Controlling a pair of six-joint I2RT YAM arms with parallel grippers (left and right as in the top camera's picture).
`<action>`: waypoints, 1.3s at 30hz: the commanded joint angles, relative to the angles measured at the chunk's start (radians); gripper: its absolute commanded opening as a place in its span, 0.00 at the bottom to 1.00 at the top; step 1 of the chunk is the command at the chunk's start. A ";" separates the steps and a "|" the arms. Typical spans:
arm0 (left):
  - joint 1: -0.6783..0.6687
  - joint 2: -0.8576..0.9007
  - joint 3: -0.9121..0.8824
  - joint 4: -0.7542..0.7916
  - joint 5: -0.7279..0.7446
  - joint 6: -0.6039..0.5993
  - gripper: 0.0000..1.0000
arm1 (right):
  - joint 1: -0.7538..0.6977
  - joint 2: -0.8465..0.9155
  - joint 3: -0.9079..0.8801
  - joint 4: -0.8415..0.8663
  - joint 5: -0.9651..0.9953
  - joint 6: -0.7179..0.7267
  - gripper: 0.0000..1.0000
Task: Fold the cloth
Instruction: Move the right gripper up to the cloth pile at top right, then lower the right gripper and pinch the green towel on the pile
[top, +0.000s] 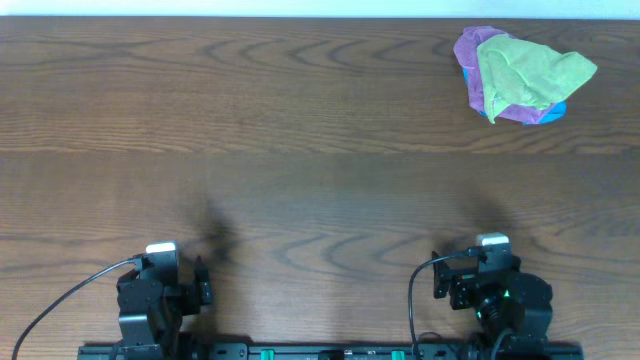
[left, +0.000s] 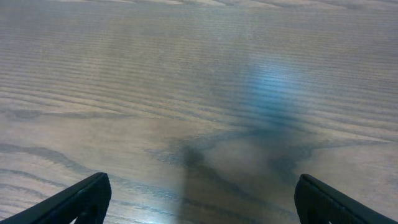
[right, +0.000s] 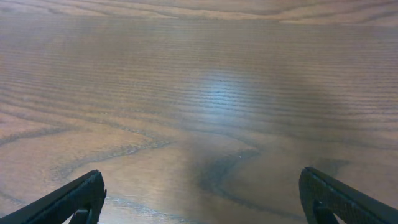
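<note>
The cloth (top: 522, 76) lies in a crumpled heap well ahead of the right gripper (right: 202, 173) and slightly to its right. From the left gripper (left: 203, 180) it is far ahead and a long way across to the right. Both grippers hang low over the bare table (top: 300, 150) with their fingers spread wide and nothing between them. The heap shows a green layer (top: 530, 68) on top, a purple layer (top: 468, 52) under it and a blue edge (top: 556, 110) at the side nearer the arms. From overhead I cannot tell whether these are separate cloths or one. It looks light, soft and limp, so it should sag and bunch when lifted rather than hold a shape, and a pinch may catch more than one layer. A loose outer corner is probably the best hold, such as the green point farthest to the right gripper's right, pinched thin and drawn flat before any fold. Nothing stands between either gripper and the heap. The long reach is the only hindrance, and it is worse for the left arm.
</note>
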 joint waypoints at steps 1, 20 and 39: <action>-0.004 -0.007 -0.009 -0.060 -0.014 0.024 0.95 | 0.009 -0.011 -0.011 -0.004 0.003 0.013 0.99; -0.004 -0.007 -0.009 -0.060 -0.014 0.024 0.95 | -0.061 0.352 0.259 0.030 0.082 0.037 0.99; -0.004 -0.007 -0.009 -0.060 -0.014 0.024 0.95 | -0.225 1.560 1.391 -0.122 0.085 0.002 0.99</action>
